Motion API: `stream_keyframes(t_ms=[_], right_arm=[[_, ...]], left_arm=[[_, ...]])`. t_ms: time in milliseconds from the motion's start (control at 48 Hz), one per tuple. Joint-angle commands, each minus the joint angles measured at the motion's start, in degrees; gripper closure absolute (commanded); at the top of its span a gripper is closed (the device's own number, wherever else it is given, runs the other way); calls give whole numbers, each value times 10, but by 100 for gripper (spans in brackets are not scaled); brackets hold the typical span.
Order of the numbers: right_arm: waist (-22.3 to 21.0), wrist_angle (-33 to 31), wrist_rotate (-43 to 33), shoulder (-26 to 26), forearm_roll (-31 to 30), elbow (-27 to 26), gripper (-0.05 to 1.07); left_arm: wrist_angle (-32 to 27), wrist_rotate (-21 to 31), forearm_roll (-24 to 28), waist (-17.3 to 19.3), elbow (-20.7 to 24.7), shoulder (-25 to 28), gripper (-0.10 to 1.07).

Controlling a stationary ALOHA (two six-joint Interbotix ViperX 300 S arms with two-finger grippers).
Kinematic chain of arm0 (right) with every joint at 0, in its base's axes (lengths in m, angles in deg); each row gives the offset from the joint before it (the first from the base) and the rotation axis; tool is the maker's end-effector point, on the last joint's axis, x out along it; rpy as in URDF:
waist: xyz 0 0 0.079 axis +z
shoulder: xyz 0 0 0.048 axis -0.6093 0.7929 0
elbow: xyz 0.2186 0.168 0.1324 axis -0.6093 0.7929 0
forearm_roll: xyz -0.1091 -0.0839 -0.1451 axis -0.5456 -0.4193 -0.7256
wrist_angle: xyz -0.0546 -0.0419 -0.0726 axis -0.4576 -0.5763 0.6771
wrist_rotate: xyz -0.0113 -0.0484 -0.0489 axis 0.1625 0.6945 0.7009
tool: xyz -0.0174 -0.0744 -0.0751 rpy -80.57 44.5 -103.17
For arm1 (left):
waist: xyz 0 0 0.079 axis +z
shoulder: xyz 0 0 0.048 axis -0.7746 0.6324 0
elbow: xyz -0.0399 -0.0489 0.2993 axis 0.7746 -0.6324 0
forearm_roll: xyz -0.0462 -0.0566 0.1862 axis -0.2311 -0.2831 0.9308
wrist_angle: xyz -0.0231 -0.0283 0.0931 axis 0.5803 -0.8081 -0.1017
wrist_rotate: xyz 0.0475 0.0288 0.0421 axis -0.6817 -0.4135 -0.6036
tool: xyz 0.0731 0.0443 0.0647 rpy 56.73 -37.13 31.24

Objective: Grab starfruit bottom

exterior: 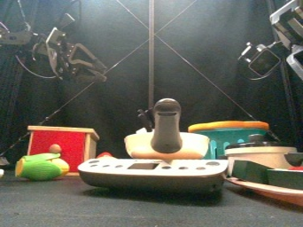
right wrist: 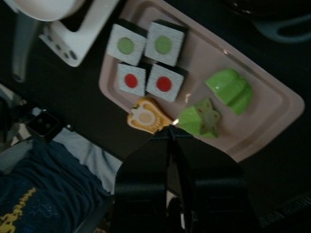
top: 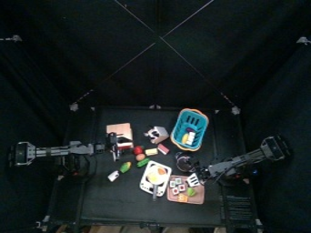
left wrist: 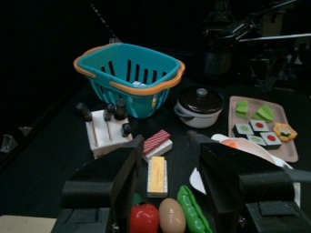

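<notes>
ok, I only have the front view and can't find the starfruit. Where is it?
Observer: On the pink tray, next to the sushi squares. There is a green star piece and a yellow piece beside it.
Operator: Right gripper near it?
Observer: The right gripper hangs over the tray, its tip pointing between the two pieces. I can't tell whether it touches them.
Operator: And the left?
Observer: The left gripper stands open away from the tray. In its wrist view a tomato and an egg lie between its jaws.
</notes>
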Motion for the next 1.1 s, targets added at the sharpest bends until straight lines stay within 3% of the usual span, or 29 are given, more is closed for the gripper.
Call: stream_keyframes(t_ms=[0,146,229,354,417,604,896,1083], right_arm=[[2,-20,-2,9,17,-23,66],[0,-65,-11,39,33,-46,65],[4,-133,-62,56,27,-69,65],[40,-258,-164,69,-36,-107,65],[67,-279,-205,69,-70,-115,65],[115,-225,-295,62,-137,-82,58],[112,-67,-334,40,-171,14,24],[102,-23,-351,52,-198,40,14]], left_arm=[[5,0,4,0,10,0,16],[5,1,4,0,5,0,16],[5,2,4,-1,4,0,16],[6,3,3,-2,5,0,16],[6,2,2,-2,5,0,16],[5,1,4,-2,8,0,16],[5,2,3,-2,5,1,16],[5,2,2,-2,4,0,16]])
